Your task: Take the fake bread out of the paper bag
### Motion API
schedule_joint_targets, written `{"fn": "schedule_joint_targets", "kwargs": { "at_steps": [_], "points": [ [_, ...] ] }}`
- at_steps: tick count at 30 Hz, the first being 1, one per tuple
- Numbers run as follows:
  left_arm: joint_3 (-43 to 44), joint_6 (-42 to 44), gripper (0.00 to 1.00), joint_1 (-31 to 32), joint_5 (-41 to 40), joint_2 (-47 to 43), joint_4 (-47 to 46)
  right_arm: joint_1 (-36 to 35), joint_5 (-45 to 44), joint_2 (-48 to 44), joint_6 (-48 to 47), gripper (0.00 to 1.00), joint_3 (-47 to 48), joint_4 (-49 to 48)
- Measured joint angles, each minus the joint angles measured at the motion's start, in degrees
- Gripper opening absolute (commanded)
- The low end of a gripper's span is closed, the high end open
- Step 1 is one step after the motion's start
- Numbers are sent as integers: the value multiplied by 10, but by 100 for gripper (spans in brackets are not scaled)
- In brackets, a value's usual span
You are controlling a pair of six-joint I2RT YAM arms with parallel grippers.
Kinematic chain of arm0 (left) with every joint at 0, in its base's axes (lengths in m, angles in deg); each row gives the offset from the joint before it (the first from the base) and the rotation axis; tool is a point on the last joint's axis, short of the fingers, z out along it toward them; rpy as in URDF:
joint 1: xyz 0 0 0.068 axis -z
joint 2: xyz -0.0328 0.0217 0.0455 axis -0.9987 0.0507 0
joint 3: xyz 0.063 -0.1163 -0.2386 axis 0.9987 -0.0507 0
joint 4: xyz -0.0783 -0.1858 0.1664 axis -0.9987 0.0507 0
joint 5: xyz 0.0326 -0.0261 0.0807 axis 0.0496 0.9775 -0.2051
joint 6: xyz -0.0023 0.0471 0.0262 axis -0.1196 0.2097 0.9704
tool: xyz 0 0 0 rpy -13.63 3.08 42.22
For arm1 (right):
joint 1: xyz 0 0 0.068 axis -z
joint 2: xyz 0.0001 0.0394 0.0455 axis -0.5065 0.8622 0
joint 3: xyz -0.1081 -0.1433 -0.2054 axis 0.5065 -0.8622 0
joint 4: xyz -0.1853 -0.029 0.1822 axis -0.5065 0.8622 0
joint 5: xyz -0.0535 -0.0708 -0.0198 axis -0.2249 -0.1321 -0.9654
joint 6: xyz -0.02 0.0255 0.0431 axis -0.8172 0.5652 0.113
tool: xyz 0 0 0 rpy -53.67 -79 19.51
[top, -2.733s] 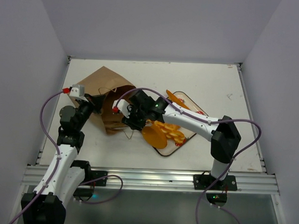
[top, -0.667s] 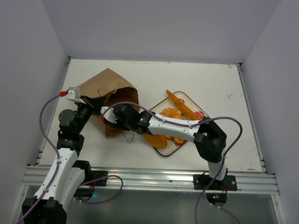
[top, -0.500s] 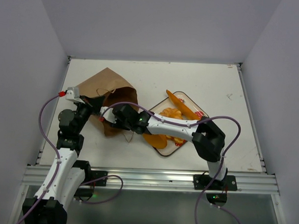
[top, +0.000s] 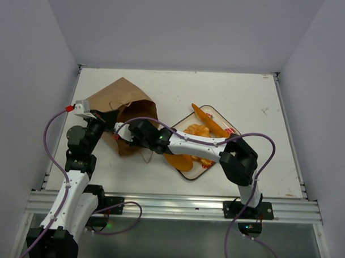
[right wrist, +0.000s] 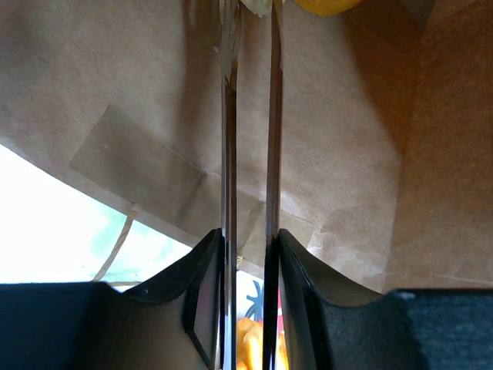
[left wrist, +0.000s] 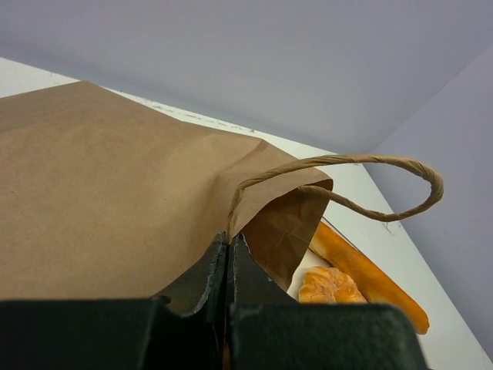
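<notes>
The brown paper bag (top: 125, 96) lies on its side, mouth toward the tray. My left gripper (top: 108, 124) is shut on the bag's upper mouth edge (left wrist: 229, 240) and holds it up; a loop handle (left wrist: 385, 166) arches above. My right gripper (top: 128, 137) reaches inside the mouth. In the right wrist view its jaws (right wrist: 251, 23) stand a narrow gap apart, with bag paper (right wrist: 347, 154) showing between them. A golden bread piece (right wrist: 323, 6) shows at the top edge, deep in the bag. A baguette (top: 209, 120), a flat disc (top: 180, 161) and other golden pieces lie on the tray.
The white printed tray (top: 221, 115) sits right of the bag, under my right forearm. In the left wrist view the baguette (left wrist: 370, 277) and a ridged bun (left wrist: 330, 285) show past the bag edge. Grey walls enclose the table on three sides.
My right gripper held the flat disc over the tray, left it there and moved left into the bag mouth, where it is now still. The left gripper keeps its hold.
</notes>
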Motion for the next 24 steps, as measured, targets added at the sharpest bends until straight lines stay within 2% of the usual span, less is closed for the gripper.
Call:
{"fn": "schedule_joint_targets", "kwargs": {
  "at_steps": [5,14,24],
  "points": [
    [0,-1,0,0,0,0,0,0,0,0,-1,0,0,0],
    [0,-3,0,6,7,1,-2,-4,11,-22,0,0,-21,2],
    [0,-9,0,7,5,18,-26,-7,22,-92,12,0,-68,9]
  ]
}}
